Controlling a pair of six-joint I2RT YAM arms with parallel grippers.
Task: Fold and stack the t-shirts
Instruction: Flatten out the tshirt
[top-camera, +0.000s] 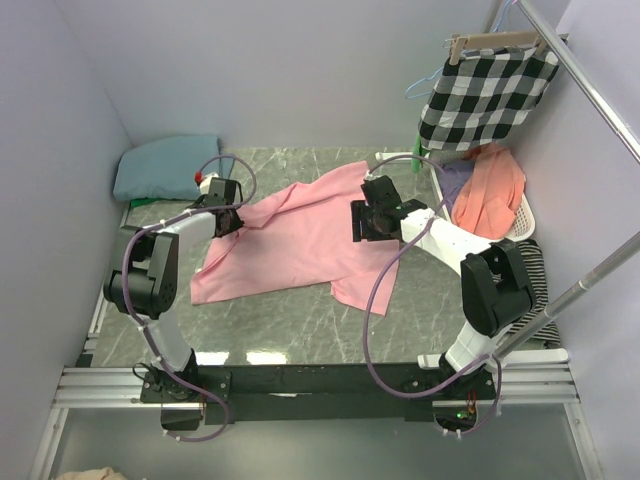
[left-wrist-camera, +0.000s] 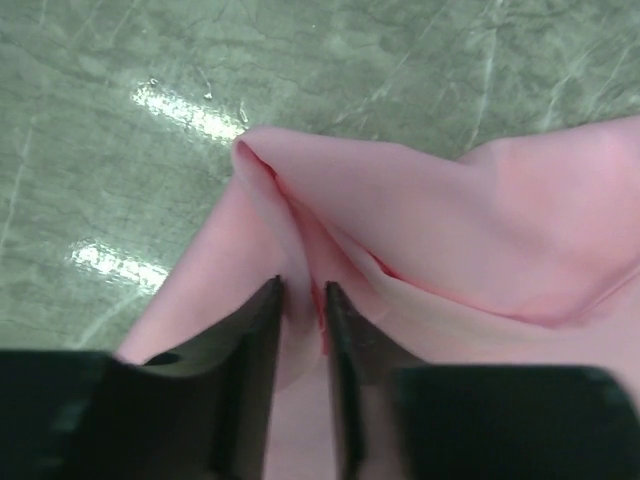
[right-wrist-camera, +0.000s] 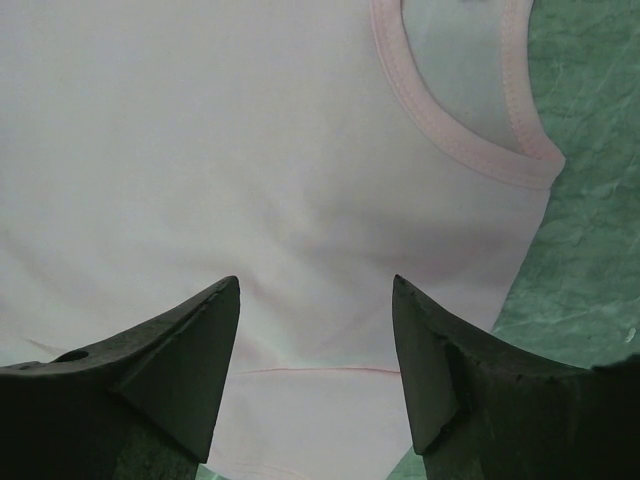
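The light pink t-shirt (top-camera: 300, 240) lies spread and rumpled on the marble table. My left gripper (top-camera: 226, 222) is at its left edge, closing on a raised fold of the pink cloth (left-wrist-camera: 300, 250). My right gripper (top-camera: 368, 222) hovers over the shirt's right part with its jaws wide open; in the right wrist view the pink fabric (right-wrist-camera: 250, 150) and its neckline (right-wrist-camera: 450, 130) lie flat below the gripper (right-wrist-camera: 315, 290). The dusty teal t-shirt (top-camera: 165, 167) lies folded at the back left corner.
A white basket (top-camera: 522, 225) at the right holds orange and purple clothes. A black-and-white checked cloth (top-camera: 487, 92) hangs on a hanger above it. A striped garment (top-camera: 532, 275) lies beside the right arm. Metal rails cross the right side.
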